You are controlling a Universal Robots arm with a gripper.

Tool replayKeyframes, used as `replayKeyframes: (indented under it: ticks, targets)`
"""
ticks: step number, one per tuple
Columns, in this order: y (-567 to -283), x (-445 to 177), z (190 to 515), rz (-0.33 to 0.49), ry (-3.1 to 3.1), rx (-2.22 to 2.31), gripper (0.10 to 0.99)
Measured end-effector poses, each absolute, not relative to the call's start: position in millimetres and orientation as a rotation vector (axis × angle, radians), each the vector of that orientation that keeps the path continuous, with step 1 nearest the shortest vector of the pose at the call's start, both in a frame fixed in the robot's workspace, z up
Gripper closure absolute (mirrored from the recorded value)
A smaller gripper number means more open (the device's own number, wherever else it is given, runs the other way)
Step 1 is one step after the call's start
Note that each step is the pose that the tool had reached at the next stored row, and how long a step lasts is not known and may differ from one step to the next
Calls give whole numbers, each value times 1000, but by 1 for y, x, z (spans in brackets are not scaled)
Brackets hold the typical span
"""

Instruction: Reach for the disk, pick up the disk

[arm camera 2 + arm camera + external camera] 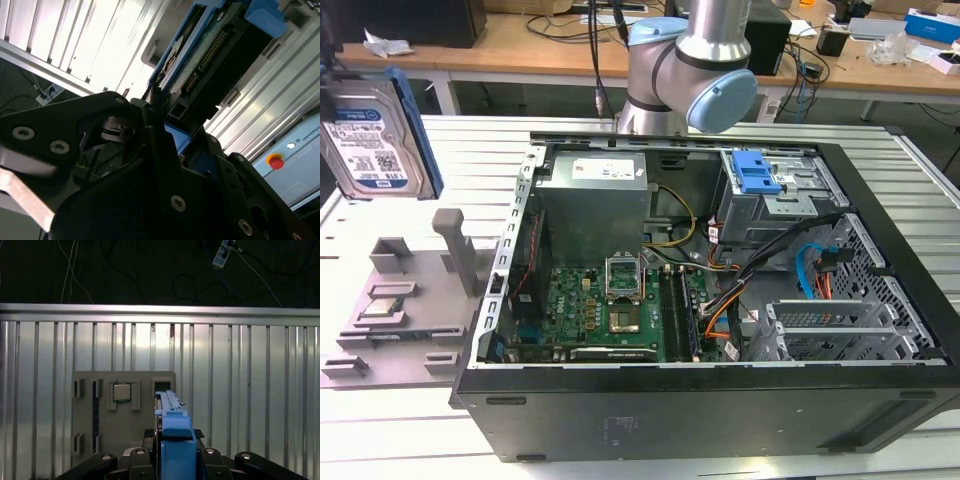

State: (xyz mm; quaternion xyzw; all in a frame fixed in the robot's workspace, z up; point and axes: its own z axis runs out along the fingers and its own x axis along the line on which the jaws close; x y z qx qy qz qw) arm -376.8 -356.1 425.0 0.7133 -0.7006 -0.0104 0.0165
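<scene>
I see my black gripper (173,455) clamped on the blue plastic frame, rectangular silver disk (370,140), exterior view's upper left

Silver, blue-edged disk (370,135); grey fixture (420,322), green motherboard (582,312), black case (700,412)

We see a robotics laboratory: a robot arm (690,70) stands behind an opened desktop computer case (700,410) on a slatted aluminium table (380,430), beside a grey fixture plate (390,300), with cable-strewn wooden workbenches (520,50) behind.
</scene>
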Motion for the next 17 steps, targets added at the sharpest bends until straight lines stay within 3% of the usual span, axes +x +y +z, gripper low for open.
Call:
replayKeyframes:
  ticks: [17]
  targets:
    - [-356, -377, 462, -32, -2178, 2218, 718]
